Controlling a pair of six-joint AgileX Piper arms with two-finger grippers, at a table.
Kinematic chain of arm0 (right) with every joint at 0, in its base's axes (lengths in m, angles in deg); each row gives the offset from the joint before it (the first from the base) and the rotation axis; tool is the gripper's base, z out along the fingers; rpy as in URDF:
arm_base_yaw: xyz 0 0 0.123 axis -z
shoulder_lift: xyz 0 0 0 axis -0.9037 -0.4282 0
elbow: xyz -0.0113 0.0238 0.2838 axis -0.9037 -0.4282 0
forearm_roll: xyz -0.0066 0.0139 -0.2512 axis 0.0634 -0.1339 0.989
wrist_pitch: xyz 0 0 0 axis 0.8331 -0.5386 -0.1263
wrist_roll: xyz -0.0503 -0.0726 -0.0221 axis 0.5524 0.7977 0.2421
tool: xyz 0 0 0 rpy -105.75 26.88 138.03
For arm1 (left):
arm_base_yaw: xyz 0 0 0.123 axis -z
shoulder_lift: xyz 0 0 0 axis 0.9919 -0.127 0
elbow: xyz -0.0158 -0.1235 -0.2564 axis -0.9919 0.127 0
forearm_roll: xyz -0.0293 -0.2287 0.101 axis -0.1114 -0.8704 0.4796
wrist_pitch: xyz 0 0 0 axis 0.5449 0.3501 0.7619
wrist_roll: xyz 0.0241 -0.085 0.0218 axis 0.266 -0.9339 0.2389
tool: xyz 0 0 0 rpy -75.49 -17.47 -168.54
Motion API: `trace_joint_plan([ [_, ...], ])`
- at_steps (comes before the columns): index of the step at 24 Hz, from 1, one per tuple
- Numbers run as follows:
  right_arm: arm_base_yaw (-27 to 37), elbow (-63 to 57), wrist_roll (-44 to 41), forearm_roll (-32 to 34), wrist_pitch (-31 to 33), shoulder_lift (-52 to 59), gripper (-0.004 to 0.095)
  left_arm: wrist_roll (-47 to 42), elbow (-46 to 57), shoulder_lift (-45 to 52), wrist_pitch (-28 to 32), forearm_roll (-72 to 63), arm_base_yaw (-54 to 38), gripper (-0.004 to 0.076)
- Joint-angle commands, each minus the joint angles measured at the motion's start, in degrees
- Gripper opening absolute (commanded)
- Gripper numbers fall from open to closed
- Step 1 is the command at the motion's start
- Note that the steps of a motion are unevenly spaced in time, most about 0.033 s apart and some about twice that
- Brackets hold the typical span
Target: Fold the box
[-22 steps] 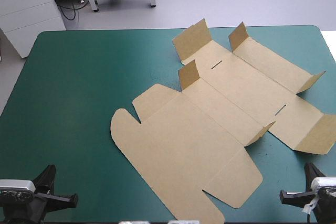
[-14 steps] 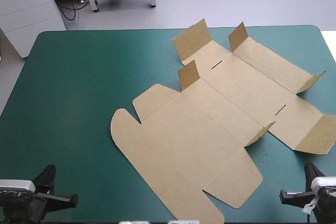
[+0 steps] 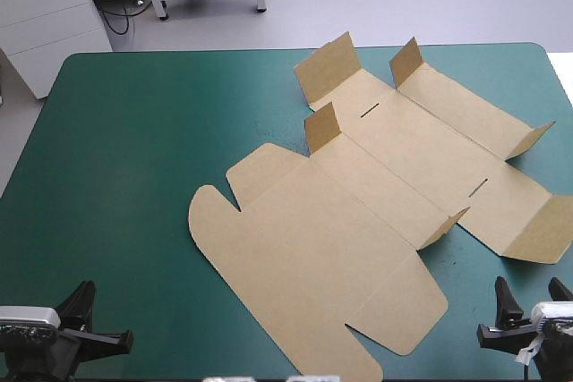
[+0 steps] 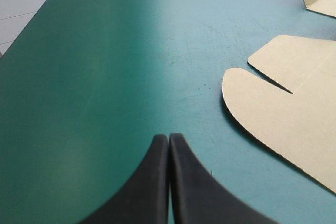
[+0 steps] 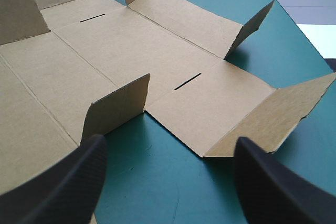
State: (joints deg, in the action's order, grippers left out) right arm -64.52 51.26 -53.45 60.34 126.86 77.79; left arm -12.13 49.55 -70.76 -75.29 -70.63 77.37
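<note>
While box (image 5: 121, 40) lies ahead, right gripper (image 5: 169, 142) (spread)

Your left gripper (image 4: 169, 136) is pinched together over the teal-green cover (image 4: 100, 72), and the box (image 4: 286, 116) lies flat ahead, its rounded flap nearest.

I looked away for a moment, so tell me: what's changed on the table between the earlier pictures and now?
The right gripper opened its jaws, which now stand apart, short of the flat brown cardboard box sheet. Nothing was grasped. The box and the shut left gripper stayed put.
</note>
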Motion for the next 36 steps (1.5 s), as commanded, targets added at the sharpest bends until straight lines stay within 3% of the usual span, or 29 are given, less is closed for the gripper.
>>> trace_joint_plan([
  [1, -0.3, 1.4, 0.5, 0.4, -4.6, 1.5, 0.0736, -0.2, -1.3, 0.6, 4.2, -0.7, 0.2, -0.0032],
  [7, -0.3, 3.7, -0.3, 0.4, -1.2, -1.8, 0.0736, -0.2, -1.3, 0.6, 4.2, -0.7, 0.2, -0.0032],
  [17, -0.3, 22.3, -16.9, -1.2, 9.5, -24.6, 0.0736, -0.2, -1.3, 0.6, 4.2, -0.7, 0.2, -0.0032],
  [22, -0.3, 27.9, -17.4, -6.9, 9.8, -37.9, 0.0734, -0.2, -1.3, 0.6, 4.2, -0.7, 0.2, -0.0032],
  [26, -0.3, 30.2, -17.7, -7.4, 11.3, -49.1, 0.0734, -0.2, -1.3, 0.6, 4.2, -0.7, 0.2, -0.0032],
  [30, -0.3, 30.5, -24.0, -8.0, 11.6, -61.0, 0.0734, -0.2, -1.3, 0.6, 4.2, -0.7, 0.2, -0.0032],
  [36, -0.3, 30.5, -25.1, -19.8, 5.0, -71.9, 0.0734, -0.2, -1.3, 0.6, 4.2, -0.7, 0.2, -0.0032],
])
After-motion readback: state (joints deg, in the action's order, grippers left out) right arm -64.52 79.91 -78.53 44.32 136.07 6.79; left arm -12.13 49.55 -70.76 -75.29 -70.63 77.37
